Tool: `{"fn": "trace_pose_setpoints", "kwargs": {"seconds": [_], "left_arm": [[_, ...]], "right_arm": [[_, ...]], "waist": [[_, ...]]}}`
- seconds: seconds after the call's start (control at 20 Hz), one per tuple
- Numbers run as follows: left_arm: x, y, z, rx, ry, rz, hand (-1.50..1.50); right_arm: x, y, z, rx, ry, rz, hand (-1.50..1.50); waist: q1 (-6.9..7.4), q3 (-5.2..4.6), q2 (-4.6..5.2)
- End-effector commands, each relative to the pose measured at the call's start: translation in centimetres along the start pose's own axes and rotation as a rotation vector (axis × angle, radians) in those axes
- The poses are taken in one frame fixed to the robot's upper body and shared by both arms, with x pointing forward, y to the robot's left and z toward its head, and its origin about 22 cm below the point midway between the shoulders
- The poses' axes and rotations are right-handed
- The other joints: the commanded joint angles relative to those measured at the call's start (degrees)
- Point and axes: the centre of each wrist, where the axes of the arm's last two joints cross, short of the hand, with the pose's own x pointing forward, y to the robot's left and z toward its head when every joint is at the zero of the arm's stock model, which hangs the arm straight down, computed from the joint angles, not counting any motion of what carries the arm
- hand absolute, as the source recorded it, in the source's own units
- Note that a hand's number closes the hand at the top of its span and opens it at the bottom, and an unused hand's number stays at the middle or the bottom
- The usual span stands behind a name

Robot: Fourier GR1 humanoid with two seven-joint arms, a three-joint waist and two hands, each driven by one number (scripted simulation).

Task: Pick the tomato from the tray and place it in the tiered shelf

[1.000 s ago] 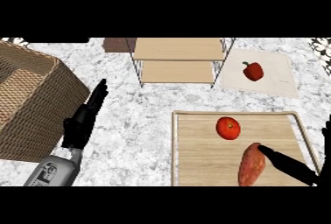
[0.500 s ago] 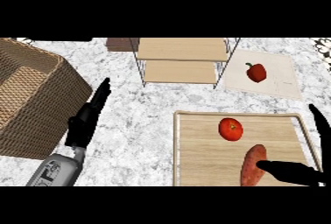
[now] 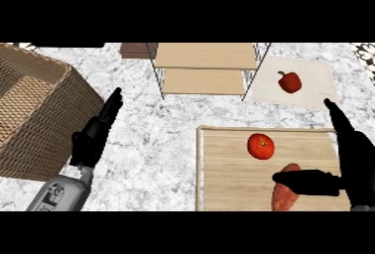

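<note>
A red tomato (image 3: 261, 146) lies on the wooden tray (image 3: 219, 168) at the lower right. A reddish sweet potato (image 3: 285, 196) lies on the same tray, nearer to me. My right hand (image 3: 350, 163) is open above the tray's right side, fingers pointing away and thumb stretched left over the sweet potato; it stands right of the tomato and apart from it. The tiered shelf (image 3: 205, 67), with pale wooden boards and thin metal legs, stands at the top centre. My left hand (image 3: 93, 136) rests open at the left, fingers straight.
A large wicker basket (image 3: 36, 114) fills the left side, close to my left hand. A red bell pepper (image 3: 290, 82) lies on a white cloth (image 3: 315, 94) right of the shelf. A dark brown block (image 3: 135, 49) sits behind the shelf's left side.
My right hand has come further up and into view over the tray's right side, closer to the tomato. The left hand has barely shifted.
</note>
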Motion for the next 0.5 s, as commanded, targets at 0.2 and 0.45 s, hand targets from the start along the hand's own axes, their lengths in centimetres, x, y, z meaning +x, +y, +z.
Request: {"fn": "trace_pose_setpoints", "kwargs": {"seconds": [0.2, 0.45], "left_arm": [[-1.3, -2.2, 0.2, -0.009, -0.006, 0.001, 0.00], [0.3, 0.0, -0.1, 0.001, 0.000, 0.001, 0.00]], "right_arm": [[3.4, 2.5, -0.1, -0.004, 0.173, 0.056, -1.50], [4.1, 4.1, -0.4, -0.023, 0.185, 0.053, -1.50]], "waist": [[-0.53, 0.02, 0.12], [-0.54, 0.12, 0.01]]}}
